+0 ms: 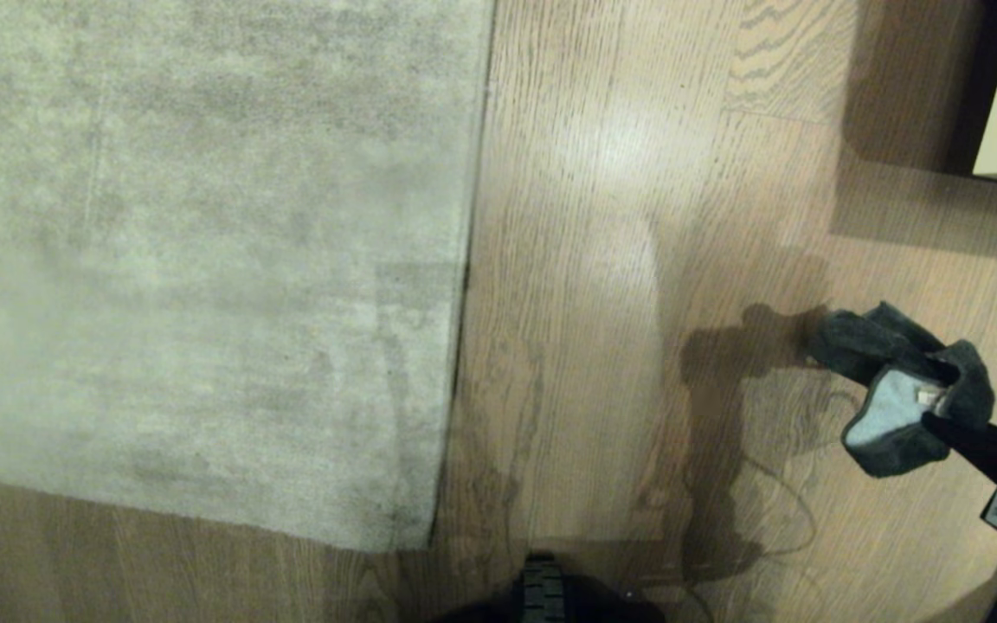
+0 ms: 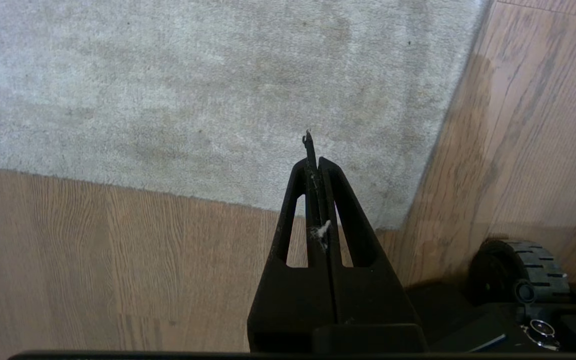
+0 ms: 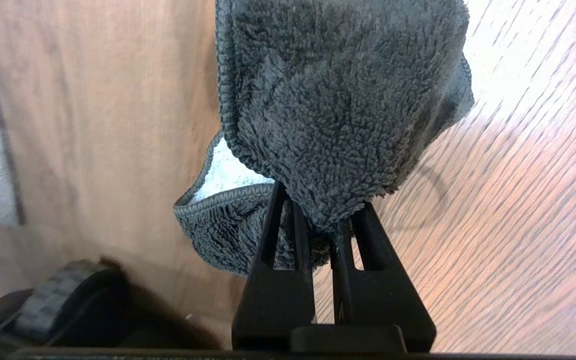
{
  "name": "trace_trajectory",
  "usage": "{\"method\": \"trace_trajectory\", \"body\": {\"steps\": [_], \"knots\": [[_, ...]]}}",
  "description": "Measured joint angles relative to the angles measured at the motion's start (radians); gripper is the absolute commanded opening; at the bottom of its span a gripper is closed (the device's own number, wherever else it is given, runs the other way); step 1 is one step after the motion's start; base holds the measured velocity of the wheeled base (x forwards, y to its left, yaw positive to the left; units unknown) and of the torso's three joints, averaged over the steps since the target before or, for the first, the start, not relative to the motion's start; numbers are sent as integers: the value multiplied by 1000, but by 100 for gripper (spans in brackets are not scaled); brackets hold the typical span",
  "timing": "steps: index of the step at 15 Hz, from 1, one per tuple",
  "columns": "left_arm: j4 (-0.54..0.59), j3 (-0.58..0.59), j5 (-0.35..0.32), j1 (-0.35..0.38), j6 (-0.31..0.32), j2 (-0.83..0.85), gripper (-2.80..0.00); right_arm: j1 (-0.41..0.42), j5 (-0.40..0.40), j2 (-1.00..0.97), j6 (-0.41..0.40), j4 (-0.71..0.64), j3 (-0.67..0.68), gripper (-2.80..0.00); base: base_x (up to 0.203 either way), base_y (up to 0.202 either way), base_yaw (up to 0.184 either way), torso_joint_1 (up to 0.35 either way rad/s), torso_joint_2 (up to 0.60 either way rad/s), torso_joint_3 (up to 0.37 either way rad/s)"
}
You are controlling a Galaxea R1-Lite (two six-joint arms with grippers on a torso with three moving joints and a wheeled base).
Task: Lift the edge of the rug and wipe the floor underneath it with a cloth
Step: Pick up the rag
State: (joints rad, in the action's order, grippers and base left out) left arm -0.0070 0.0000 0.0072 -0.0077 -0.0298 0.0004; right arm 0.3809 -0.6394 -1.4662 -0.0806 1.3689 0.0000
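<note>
The right gripper point(image 3: 320, 220) has its fingers clenched on a bunched fold of the cloth point(image 3: 338, 105), which hangs loose above the floor point(image 1: 620, 260), well apart from the rug edge point(image 1: 468, 260). The pinch looks shallow to me, catching only a small tuck of the pile, so a hard drag across the planks could pull the rag free. The left gripper point(image 2: 313, 165) hangs above the rug's near corner with its fingers pressed together and nothing between them; the rug point(image 1: 187, 225) lies flat, not yet lifted. That's the bigger worry: the hem is thin and sits tight to the wood, so shut fingers might skate over it or nip only pile. If the edge is dropped while the cloth is beneath, the rag gets trapped. The base wheel point(image 2: 518, 270) sits near that corner too and could snag it.
</note>
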Motion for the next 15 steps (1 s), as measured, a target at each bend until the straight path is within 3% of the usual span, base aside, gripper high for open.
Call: {"method": "trace_trajectory", "body": {"steps": [9, 15], "knots": [[0, 0, 0, 0, 0, 0, -280, 3, 23, 418, -8, -496, 0, -280, 0, 0, 0, 0, 0, 0], [0, 0, 0, 0, 0, 0, -280, 2, 118, 806, 2, -859, 0, -280, 0, 0, 0, 0, 0, 0]]}}
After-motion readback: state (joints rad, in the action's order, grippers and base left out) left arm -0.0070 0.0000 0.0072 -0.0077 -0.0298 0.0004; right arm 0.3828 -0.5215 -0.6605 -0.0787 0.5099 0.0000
